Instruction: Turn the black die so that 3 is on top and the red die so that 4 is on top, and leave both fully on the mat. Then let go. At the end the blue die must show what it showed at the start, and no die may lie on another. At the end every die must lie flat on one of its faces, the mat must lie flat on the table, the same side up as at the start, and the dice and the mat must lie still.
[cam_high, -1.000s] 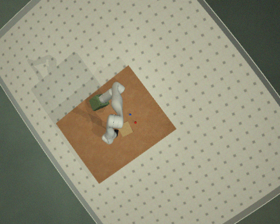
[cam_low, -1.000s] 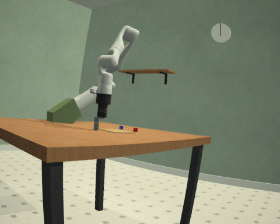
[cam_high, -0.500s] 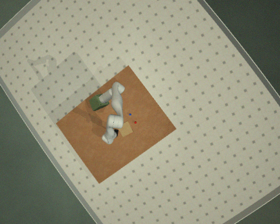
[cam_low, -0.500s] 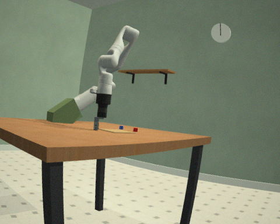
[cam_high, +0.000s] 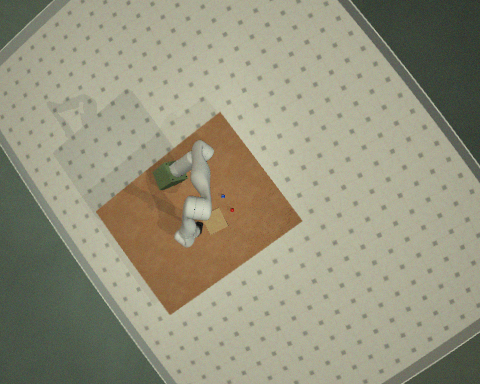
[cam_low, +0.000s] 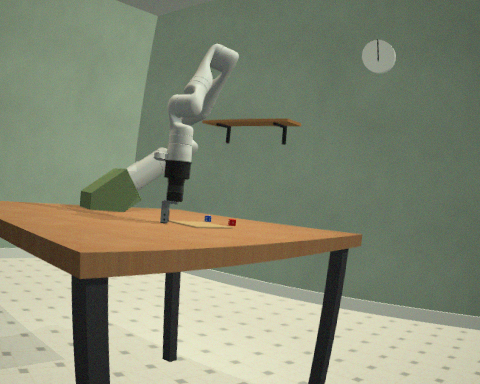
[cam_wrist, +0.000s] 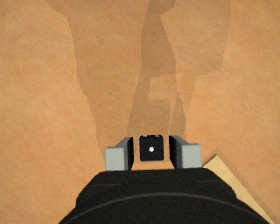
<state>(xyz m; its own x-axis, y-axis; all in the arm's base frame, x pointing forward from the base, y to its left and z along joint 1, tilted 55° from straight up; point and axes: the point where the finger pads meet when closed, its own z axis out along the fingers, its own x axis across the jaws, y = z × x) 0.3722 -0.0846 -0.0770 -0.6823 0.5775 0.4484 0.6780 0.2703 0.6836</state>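
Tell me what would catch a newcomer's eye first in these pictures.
First, the white arm folding down from its green base onto the wooden table. At its tip the claw straddles a black die that shows one white pip toward the wrist camera, with narrow gaps on both sides. Beyond it, a tiny blue die and red die sit by the far edge of the pale mat.
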